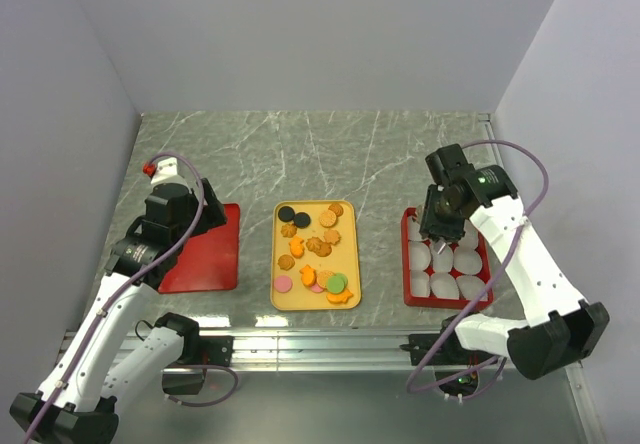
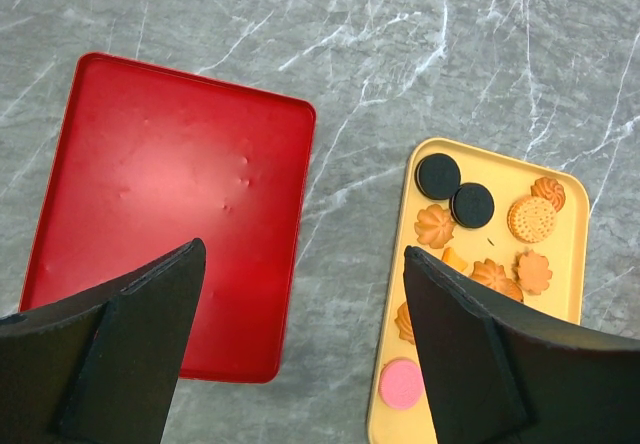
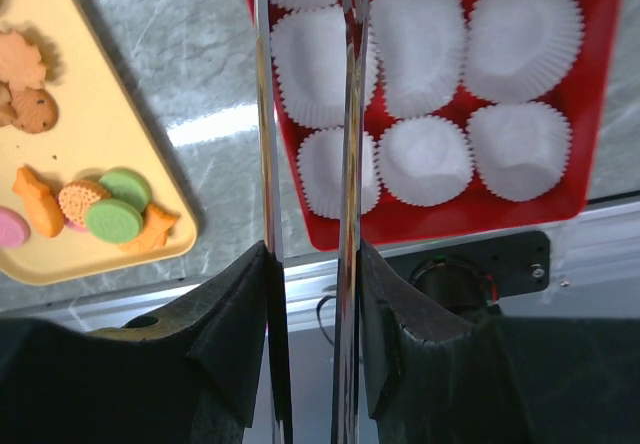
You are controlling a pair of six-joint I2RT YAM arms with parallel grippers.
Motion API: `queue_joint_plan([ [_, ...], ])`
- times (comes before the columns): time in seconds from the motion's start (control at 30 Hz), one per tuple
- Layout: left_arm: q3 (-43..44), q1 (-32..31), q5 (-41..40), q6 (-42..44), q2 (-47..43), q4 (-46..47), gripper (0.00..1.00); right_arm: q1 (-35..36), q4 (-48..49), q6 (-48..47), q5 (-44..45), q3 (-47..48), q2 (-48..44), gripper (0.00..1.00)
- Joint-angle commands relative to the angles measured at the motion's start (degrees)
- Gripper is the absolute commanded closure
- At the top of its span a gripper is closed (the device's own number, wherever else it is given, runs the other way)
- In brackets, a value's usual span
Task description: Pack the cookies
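The cookies (image 1: 315,249) lie loose on a yellow tray (image 1: 276,254) at the table's middle: orange and brown pieces, two black, pink and green. They also show in the left wrist view (image 2: 530,219) and the right wrist view (image 3: 115,214). My left gripper (image 2: 305,249) is open and empty, above a bare red tray (image 2: 170,184). My right gripper (image 3: 312,254) is shut on metal tongs (image 3: 350,114), whose two blades stand slightly apart over white paper cups (image 3: 425,159) in a red tray (image 3: 590,84). Nothing shows between the blades.
The bare red tray (image 1: 205,254) lies left of the yellow tray, under my left arm. The red tray of paper cups (image 1: 408,264) lies to the right. A metal rail (image 1: 320,344) runs along the near table edge. Grey walls close in the table.
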Motion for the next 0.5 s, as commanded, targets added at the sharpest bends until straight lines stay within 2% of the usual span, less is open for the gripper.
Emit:
queue_joint_plan([
  [0.0,0.1,-0.3,-0.2,-1.1,-0.3,1.3,0.13,-0.3,3.8,0.8,-3.0,-0.2,1.2,0.72],
  [0.27,0.1,-0.5,-0.5,-1.3,-0.6,1.3,0.13,-0.3,3.9,0.9,-1.5,-0.5,3.5,0.65],
  [0.47,0.1,-0.5,-0.5,-1.3,-0.7,1.2,0.13,-0.2,3.6,1.0,-0.9,-0.5,3.9,0.49],
])
